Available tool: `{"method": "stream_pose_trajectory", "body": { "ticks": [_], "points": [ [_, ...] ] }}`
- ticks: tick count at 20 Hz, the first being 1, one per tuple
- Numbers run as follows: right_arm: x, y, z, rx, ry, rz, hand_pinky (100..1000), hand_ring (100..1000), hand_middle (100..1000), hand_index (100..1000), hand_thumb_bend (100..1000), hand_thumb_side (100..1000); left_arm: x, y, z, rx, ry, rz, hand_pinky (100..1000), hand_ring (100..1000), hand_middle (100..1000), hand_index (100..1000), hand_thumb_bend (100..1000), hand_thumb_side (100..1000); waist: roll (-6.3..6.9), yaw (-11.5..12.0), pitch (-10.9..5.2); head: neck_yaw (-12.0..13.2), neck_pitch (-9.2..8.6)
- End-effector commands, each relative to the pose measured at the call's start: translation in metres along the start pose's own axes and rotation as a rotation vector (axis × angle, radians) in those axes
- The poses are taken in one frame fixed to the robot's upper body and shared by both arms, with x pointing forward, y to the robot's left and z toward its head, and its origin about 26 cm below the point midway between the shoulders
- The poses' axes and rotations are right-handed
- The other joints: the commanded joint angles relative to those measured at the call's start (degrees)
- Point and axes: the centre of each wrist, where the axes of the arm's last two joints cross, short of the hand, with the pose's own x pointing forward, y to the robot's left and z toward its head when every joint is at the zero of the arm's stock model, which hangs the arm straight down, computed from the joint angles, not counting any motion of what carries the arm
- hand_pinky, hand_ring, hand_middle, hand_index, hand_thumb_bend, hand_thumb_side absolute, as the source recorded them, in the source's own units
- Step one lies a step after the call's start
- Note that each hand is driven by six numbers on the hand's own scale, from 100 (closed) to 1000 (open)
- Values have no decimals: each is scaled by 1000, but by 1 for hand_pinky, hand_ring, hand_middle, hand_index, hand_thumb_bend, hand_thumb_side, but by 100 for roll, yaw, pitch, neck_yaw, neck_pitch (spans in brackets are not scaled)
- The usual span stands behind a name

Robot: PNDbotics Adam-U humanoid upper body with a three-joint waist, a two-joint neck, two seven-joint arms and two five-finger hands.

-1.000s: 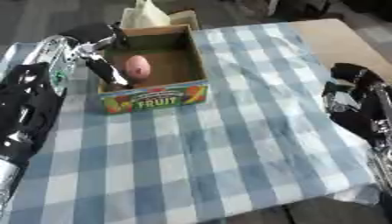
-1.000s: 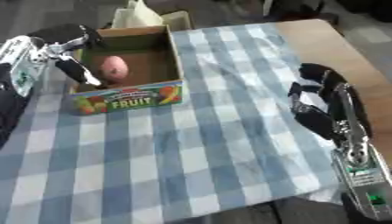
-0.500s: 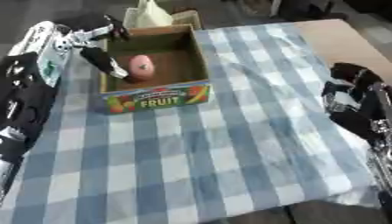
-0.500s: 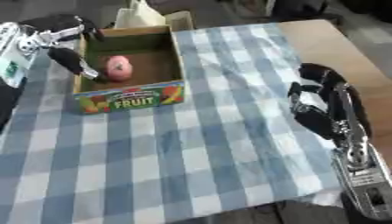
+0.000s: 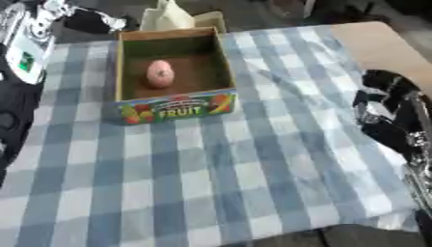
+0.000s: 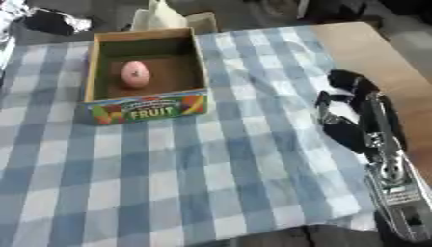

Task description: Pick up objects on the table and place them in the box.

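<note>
The pink egg-shaped object lay inside the open cardboard fruit box. The left hand hovered well behind it, grip unclear; the right hand hovered open, far off.

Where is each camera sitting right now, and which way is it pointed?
Left eye view: in the head, looking down at the checked table; left arm at the left edge, right hand at the right.
Right eye view: beside it, same downward aim; right hand and forearm show more fully.
Both share the box holding a pink object.
</note>
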Motion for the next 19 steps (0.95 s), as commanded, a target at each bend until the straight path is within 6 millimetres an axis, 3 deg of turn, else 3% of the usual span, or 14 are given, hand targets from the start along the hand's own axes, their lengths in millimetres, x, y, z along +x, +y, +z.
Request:
{"method": "stream_pose_trajectory", "body": {
  "ticks": [1, 8, 19],
  "points": [
    [4, -7, -3, -14, -17, 15, 743, 825, 734, 804, 100, 100, -16, 26, 4, 104, 60, -2, 661, 591, 601, 719, 624, 416, 5, 28, -126, -33, -60],
    [3, -7, -3, -9, -16, 16, 742, 824, 734, 804, 100, 100, -49, 12, 23, 114, 232, 43, 657, 585, 599, 721, 583, 445, -17, 124, -148, -68, -98],
    [3, -8, -3, -17, -17, 11, 727, 822, 735, 807, 100, 100, -71, 2, 43, 83, 314, 78, 654, 581, 596, 725, 552, 469, -39, 159, -113, -101, -116]
  ]
}}
